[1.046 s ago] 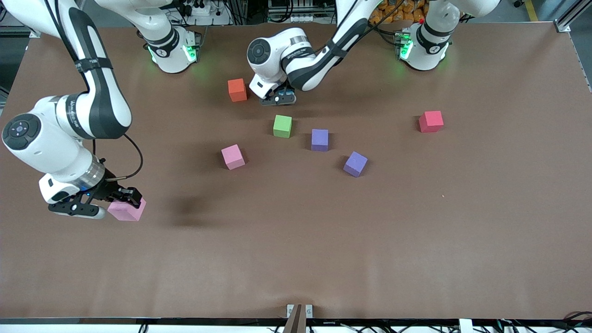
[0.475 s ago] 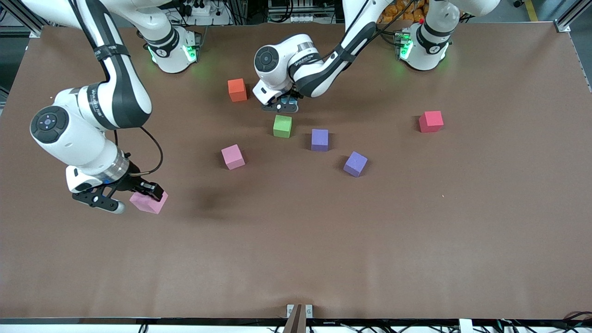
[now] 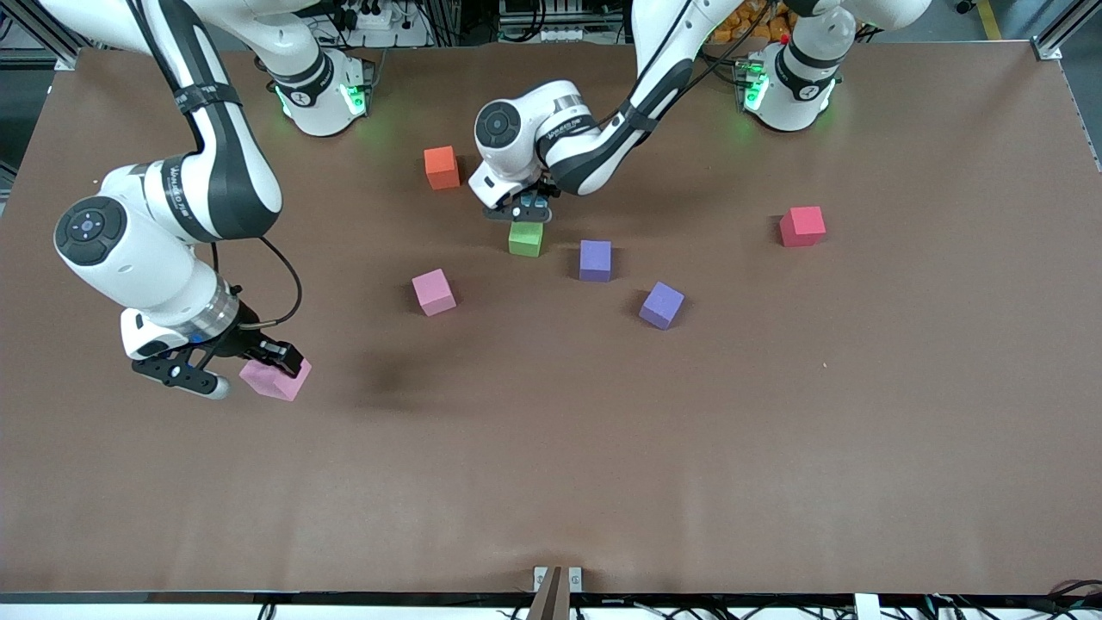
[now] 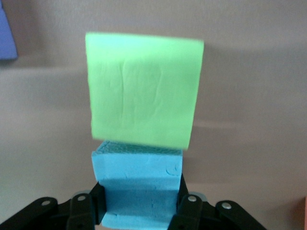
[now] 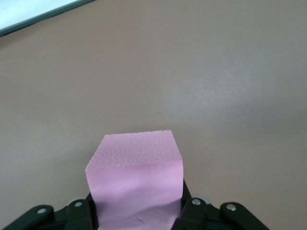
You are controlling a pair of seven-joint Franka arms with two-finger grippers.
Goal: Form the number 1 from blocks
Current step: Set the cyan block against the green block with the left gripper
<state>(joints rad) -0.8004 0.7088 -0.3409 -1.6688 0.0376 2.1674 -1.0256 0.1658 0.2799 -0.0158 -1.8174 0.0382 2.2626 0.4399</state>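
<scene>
While my right jaws grip one pink block by its sides, they hold it up in the air over bare bench toward the right arm's end; in the right wrist view that pink block fills the gap between the two fingers. My left jaws are closed on the light blue block, pinched between both fingers, and they hang just beside the green block, which lies on the bench; in the left wrist view the green block shows directly past the blue one, and I cannot tell whether the two touch. In the front view the blue block is hidden under my left wrist. The orange block sits beside my left jaws, toward the right arm's end. A second pink block lies nearer the front camera than the green one. One purple block rests just beside the green block toward the left arm's end, and another purple block, turned at an angle, lies a little nearer the camera. The red block stands well apart, toward the left arm's end.
</scene>
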